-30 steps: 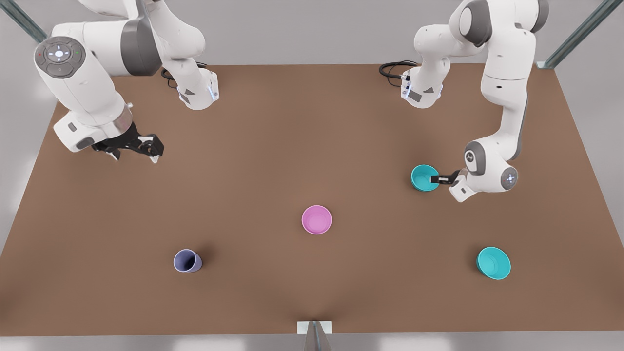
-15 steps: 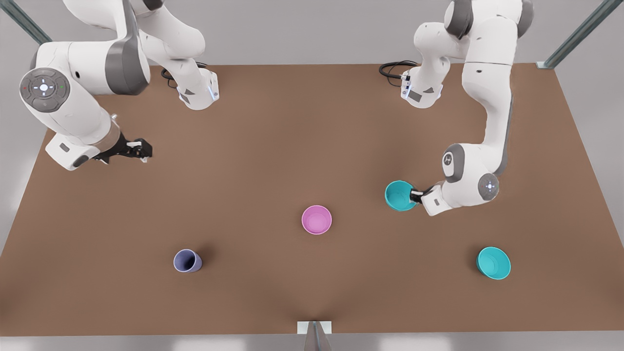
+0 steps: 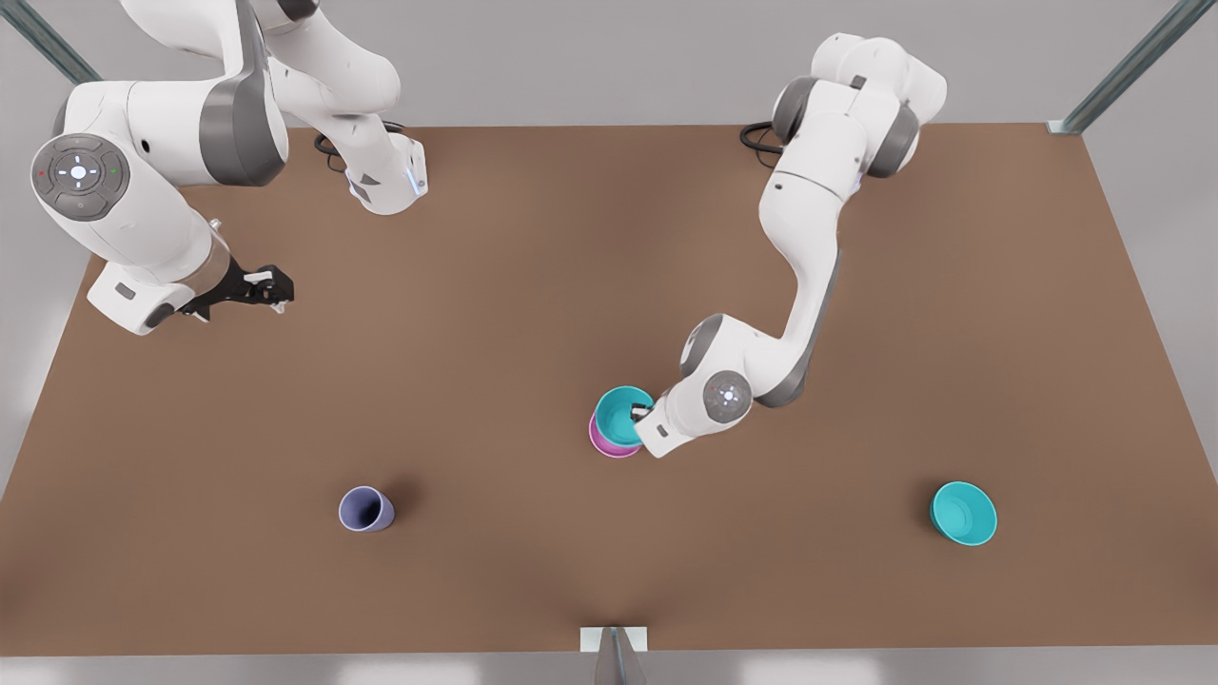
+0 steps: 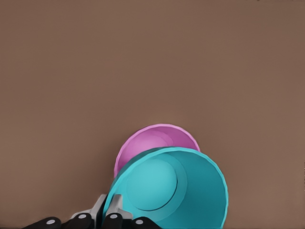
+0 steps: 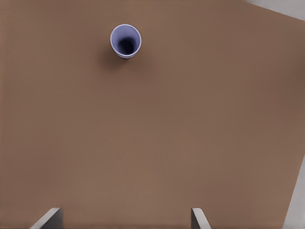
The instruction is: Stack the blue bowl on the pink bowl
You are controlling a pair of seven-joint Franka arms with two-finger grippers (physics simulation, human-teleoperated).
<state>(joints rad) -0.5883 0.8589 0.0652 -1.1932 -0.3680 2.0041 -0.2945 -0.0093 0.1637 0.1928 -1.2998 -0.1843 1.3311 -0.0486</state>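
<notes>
The blue bowl (image 3: pixel 620 415) (image 4: pixel 167 186) hangs tilted just above the pink bowl (image 3: pixel 605 445) (image 4: pixel 159 138), covering most of it. My left gripper (image 3: pixel 640 415) (image 4: pixel 108 212) is shut on the blue bowl's rim, on the side toward the front view's right. Whether the two bowls touch I cannot tell. The pink bowl stands on the brown table near its middle. My right gripper (image 3: pixel 268 285) (image 5: pixel 125 217) waits open and holding nothing above the table at the front view's far left.
A second teal bowl (image 3: pixel 963 514) sits at the front view's lower right. A lavender-blue cup (image 3: pixel 365 509) (image 5: pixel 126 41) stands at the lower left. The brown table (image 3: pixel 495 285) is bare between them.
My left gripper has carried the blue bowl from the front view's right to over the pink bowl. The right arm drew back slightly leftward, then held still.
</notes>
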